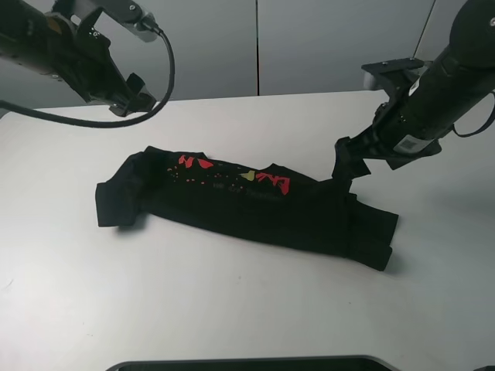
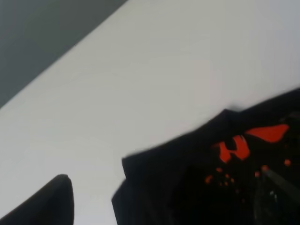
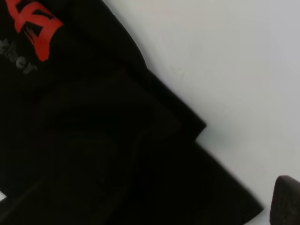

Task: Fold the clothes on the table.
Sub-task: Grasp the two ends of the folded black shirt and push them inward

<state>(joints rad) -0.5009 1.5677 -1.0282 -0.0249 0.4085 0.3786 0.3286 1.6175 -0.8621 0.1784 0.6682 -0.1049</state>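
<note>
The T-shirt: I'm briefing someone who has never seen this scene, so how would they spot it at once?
Start with the wide white table filling the high view. Near its middle lies the black T-shirt, folded into a long band. Red and yellow printed characters set it apart from the black left arm and right arm near it.

**Both arms poised, jaws parted**

The left arm (image 1: 46,39) is held high over the far left corner of the table (image 1: 232,309). The left gripper (image 1: 133,94) is angled downward, fingers spread, with nothing held. The right arm (image 1: 456,69) is sloped down from the right edge. The right gripper (image 1: 345,160) is held low, jaws apart.
</note>
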